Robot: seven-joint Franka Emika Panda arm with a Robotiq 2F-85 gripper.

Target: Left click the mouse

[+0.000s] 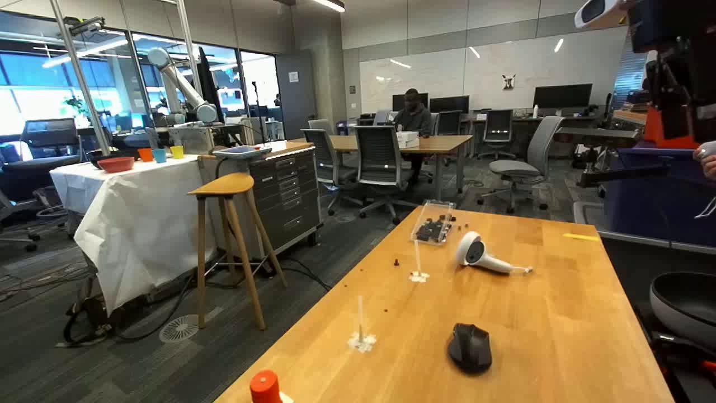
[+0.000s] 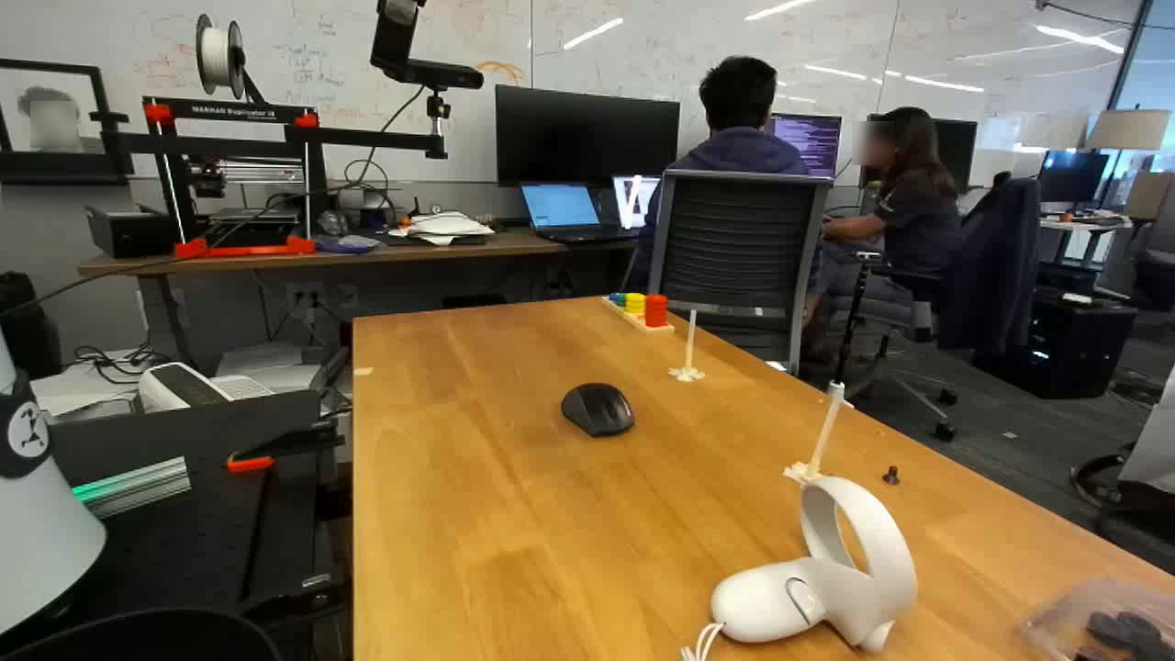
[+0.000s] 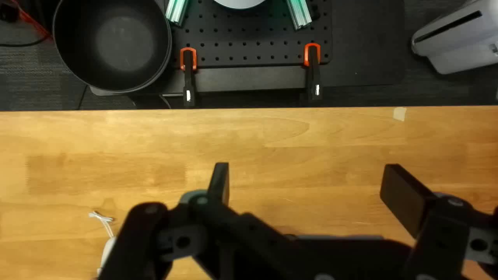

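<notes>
The black, domed mouse (image 1: pixel 470 348) lies on the wooden table; it also shows in an exterior view (image 2: pixel 598 409). In the wrist view the mouse cannot be made out; the gripper body covers the lower middle of that picture. My gripper (image 3: pixel 307 186) is open with its two fingers wide apart and nothing between them, above the table. In an exterior view the dark gripper (image 1: pixel 674 92) hangs high at the top right, well above the table and apart from the mouse. It is partly in view at the top edge where the white arm base shows.
A white controller (image 2: pixel 826 588) with a ring lies on the table. Two thin upright pegs (image 1: pixel 360 319) (image 2: pixel 690 341) are taped down. A clear box (image 1: pixel 435 223), a red cylinder (image 1: pixel 265 386) and small dark bits are along one edge. A black pan (image 3: pixel 120 46) stands beside the table.
</notes>
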